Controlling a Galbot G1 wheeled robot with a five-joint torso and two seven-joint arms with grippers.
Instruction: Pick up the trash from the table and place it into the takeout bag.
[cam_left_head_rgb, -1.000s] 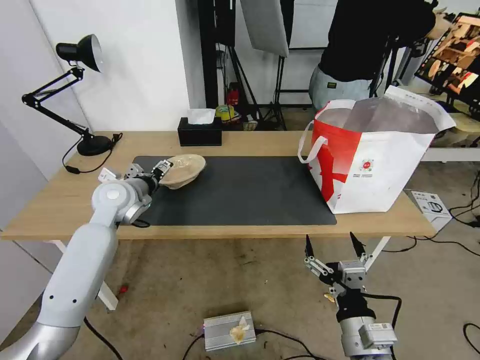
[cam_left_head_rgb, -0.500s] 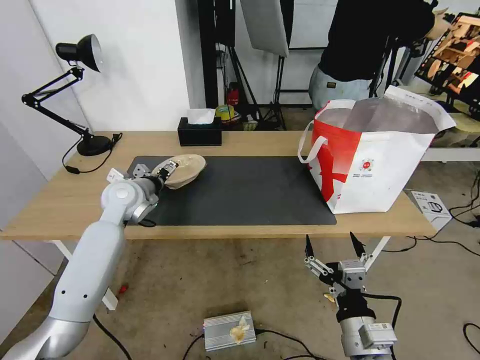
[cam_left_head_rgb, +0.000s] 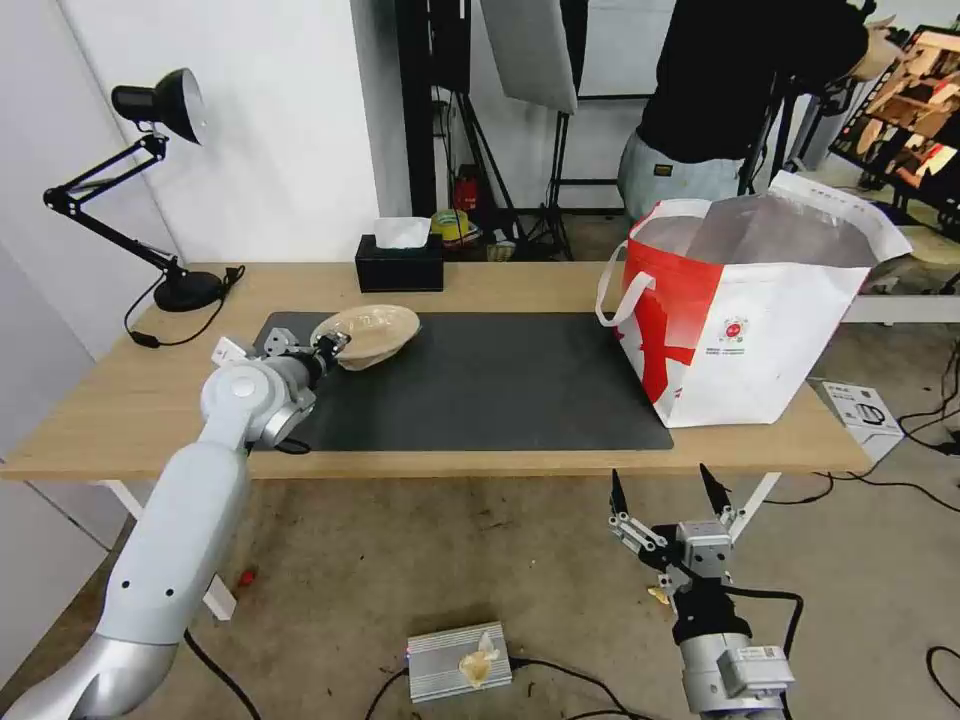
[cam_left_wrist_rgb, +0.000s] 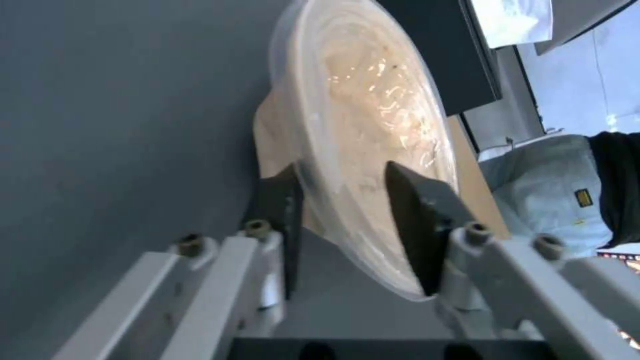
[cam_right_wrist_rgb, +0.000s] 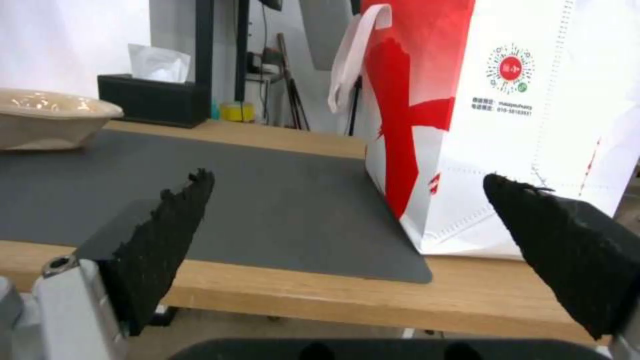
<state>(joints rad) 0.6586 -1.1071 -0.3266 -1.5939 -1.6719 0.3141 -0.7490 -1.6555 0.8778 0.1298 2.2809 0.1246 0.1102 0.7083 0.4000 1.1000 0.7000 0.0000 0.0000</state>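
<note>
A shallow beige bowl (cam_left_head_rgb: 372, 333), the piece of trash in view, sits on the left end of the dark grey mat (cam_left_head_rgb: 480, 385) on the table (cam_left_head_rgb: 100, 420). My left gripper (cam_left_head_rgb: 333, 345) is closing on its near rim. In the left wrist view the two dark fingers (cam_left_wrist_rgb: 410, 220) stand either side of the rim of the bowl (cam_left_wrist_rgb: 360, 105). The takeout bag (cam_left_head_rgb: 745, 310), white with a red panel and foil lining, stands open at the table's right end. My right gripper (cam_left_head_rgb: 662, 492) waits open below the table's front edge, facing the bag (cam_right_wrist_rgb: 507, 115) and the bowl (cam_right_wrist_rgb: 47, 120).
A black tissue box (cam_left_head_rgb: 399, 262) sits at the table's back edge and a black desk lamp (cam_left_head_rgb: 150, 180) at the back left. A person stands behind the bag. On the floor lie a silver box (cam_left_head_rgb: 458, 662) and cables.
The left gripper has moved down slightly and is closing on the beige bowl's rim. The right arm has not moved.
</note>
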